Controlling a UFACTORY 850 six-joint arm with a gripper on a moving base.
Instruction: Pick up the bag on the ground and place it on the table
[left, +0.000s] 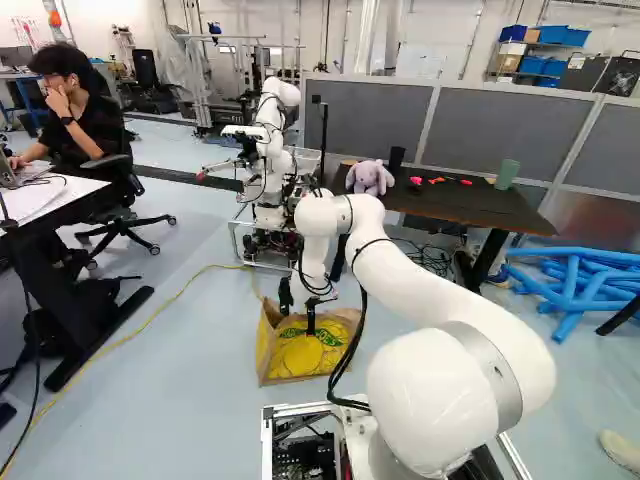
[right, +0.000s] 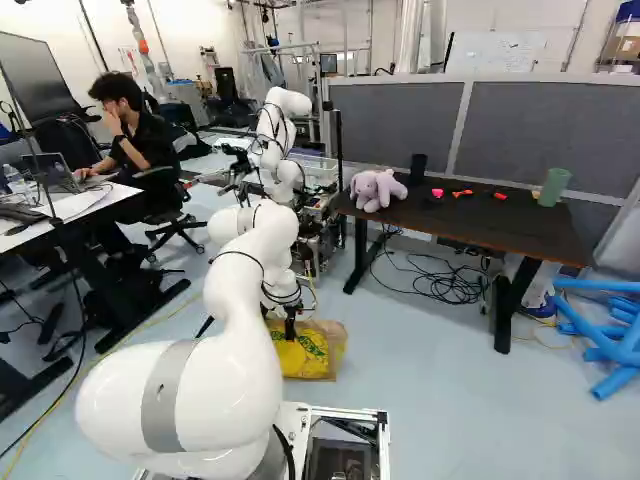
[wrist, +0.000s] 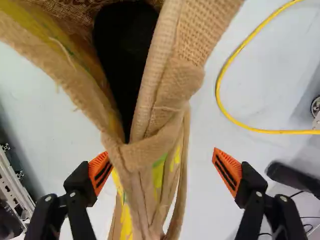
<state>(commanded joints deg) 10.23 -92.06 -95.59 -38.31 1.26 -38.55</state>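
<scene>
Closest of all, the white arm's lowest joint (left: 435, 400) bulks large at the foot of both base views. Ahead of it, the burlap bag (left: 303, 357), brown with yellow on it, is on the floor, short of the table's near left corner as seen in the right base view. The gripper (left: 298, 322) is down at the bag, its fingers spread wide. Gathered burlap runs between them, just beside one orange pad (wrist: 99, 172) and well apart from the other; whether it touches the nearer pad I cannot tell, but nothing is gripped.

On the table (right: 540, 232), again by the right base view, a lilac plush toy (right: 376, 189) sits by the left edge. A black cup (right: 419, 169) stands near the far edge, and a green cylinder (right: 553, 187) near the far right corner. Small pink, orange and red pieces lie between cup and cylinder.
</scene>
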